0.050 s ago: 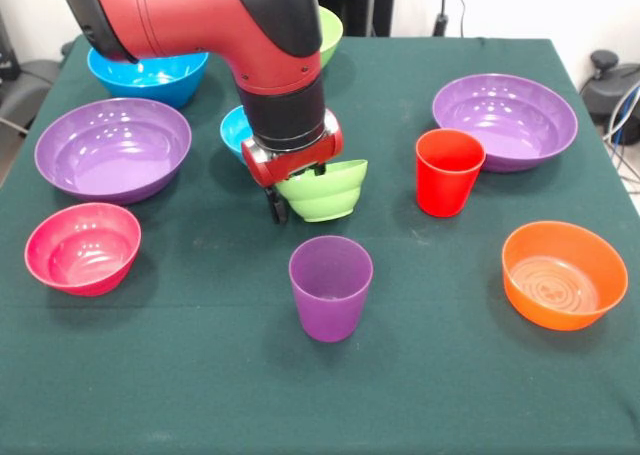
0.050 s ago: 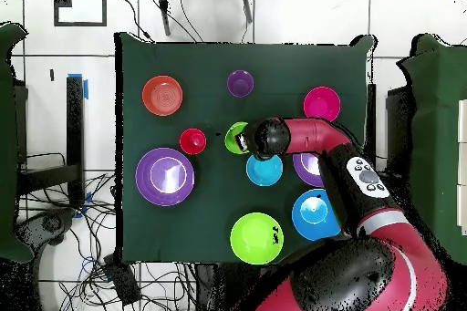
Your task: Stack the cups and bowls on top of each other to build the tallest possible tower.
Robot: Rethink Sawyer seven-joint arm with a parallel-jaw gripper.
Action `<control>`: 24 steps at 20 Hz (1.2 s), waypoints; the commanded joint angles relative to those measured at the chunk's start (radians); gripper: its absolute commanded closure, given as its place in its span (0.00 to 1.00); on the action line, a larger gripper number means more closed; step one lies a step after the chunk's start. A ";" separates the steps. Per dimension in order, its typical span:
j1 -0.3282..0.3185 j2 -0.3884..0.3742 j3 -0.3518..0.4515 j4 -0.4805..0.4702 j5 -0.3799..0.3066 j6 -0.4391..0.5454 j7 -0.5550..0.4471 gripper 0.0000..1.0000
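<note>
Green tablecloth [image 1: 420, 395]: fingers [image 1: 279, 211] pinching small lime bowl [image 1: 325, 190] (tilted, rim up).

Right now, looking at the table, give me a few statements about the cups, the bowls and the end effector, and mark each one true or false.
1. The end effector is holding a small green bowl tilted. True.
2. The purple cup sits inside the red cup. False: they stand apart, each upright on the cloth.
3. The orange bowl is empty. True.
4. The pink bowl is stacked on a big purple bowl. False: it sits alone on the table beside it.
5. A tower is already built. False: nothing is stacked yet.
</note>
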 commanded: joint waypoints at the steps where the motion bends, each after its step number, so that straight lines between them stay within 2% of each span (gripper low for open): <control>1: 0.059 0.029 -0.013 -0.009 0.002 -0.009 0.072 0.00; 6: 0.068 0.045 -0.009 -0.032 0.003 -0.020 0.078 0.00; 14: 0.091 -0.007 -0.004 -0.034 0.008 -0.013 0.087 0.00; 24: 0.119 -0.011 0.003 -0.093 0.032 0.025 0.054 0.00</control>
